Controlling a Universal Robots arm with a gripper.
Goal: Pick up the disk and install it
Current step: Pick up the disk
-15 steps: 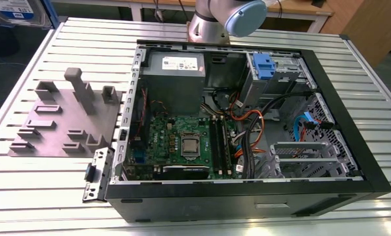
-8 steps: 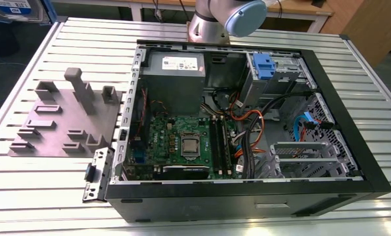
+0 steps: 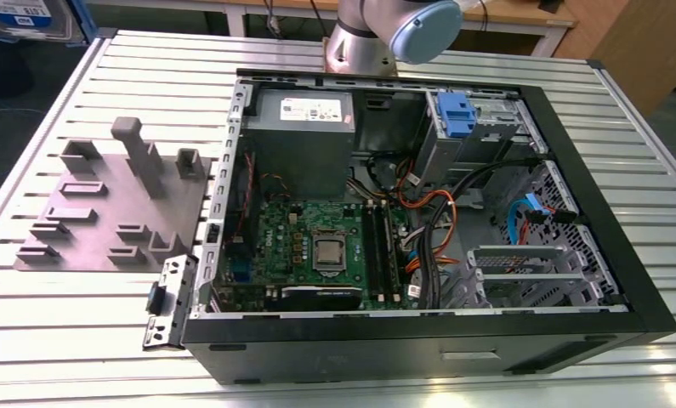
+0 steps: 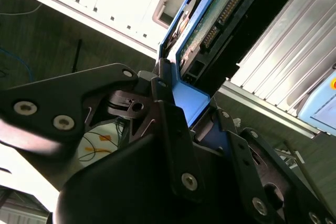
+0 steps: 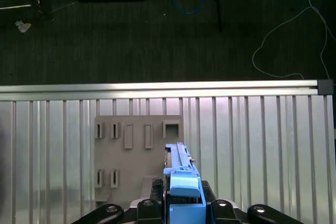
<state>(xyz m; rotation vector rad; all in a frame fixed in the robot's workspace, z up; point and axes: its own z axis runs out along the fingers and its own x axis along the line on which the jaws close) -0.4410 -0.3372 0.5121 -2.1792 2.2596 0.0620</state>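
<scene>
Gripper [image 5: 184,209] clamped on disk [image 5: 182,179] by blue carrier, above slatted table [image 5: 262,156]. Exterior view: grey fixture plate [image 3: 99,221] at 9 o'clock from open computer case [image 3: 428,348].

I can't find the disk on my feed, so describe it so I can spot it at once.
Start at the slatted metal table in the first wrist view, with the grey fixture plate on it. In front of the plate's edge, the gripper clamps the disk: the one bright blue-framed thing there.
</scene>
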